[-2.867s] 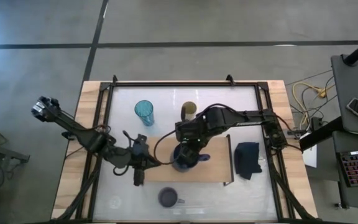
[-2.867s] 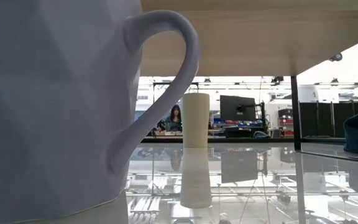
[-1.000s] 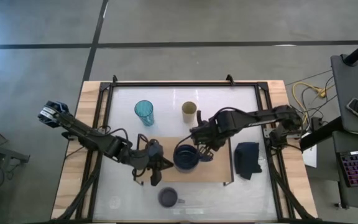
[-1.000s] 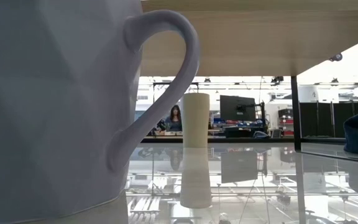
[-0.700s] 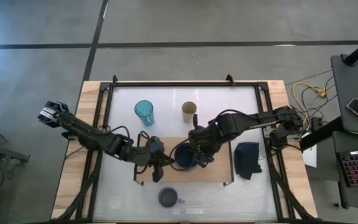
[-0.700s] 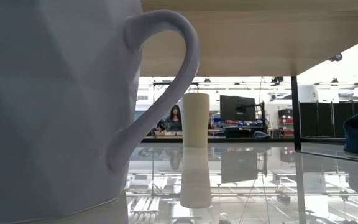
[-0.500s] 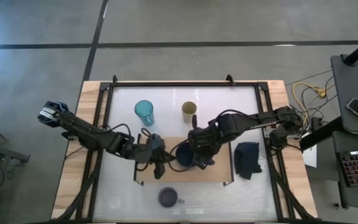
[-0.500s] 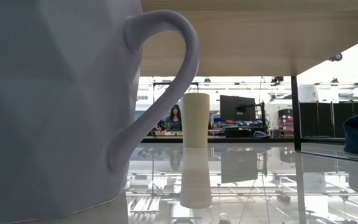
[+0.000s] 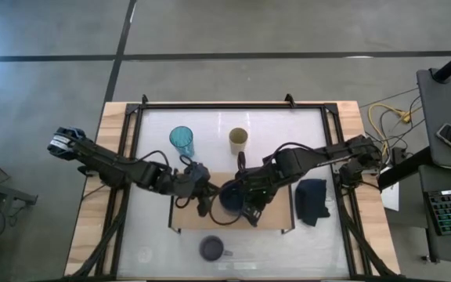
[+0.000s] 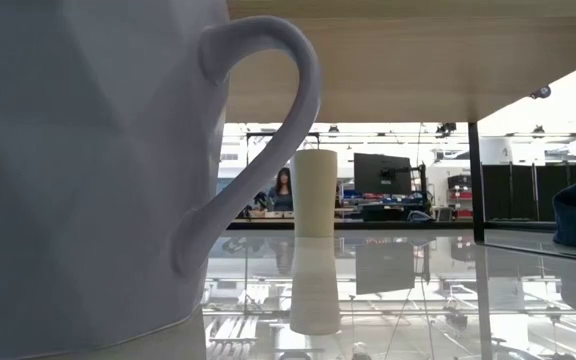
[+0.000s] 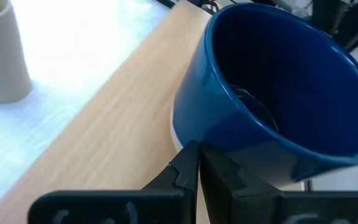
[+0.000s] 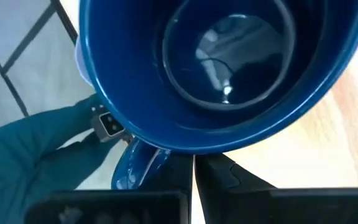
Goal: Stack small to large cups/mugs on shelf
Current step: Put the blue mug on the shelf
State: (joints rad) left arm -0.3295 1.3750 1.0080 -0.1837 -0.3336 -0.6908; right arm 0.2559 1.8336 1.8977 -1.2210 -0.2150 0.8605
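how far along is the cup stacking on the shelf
Done: the wide dark navy handled mug stands on a white cup on the low light-wood shelf. In hand: the shut left gripper and shut right gripper both sit against that mug. Left: the tall translucent teal tumbler, tan handleless cup and small grey-lavender handled mug are on the table, off the shelf.

Navy mug (image 9: 232,198) upright on white cup on wooden shelf (image 9: 276,215); grey mug (image 9: 212,250), tan cup (image 9: 239,141), teal tumbler (image 9: 182,142) apart.
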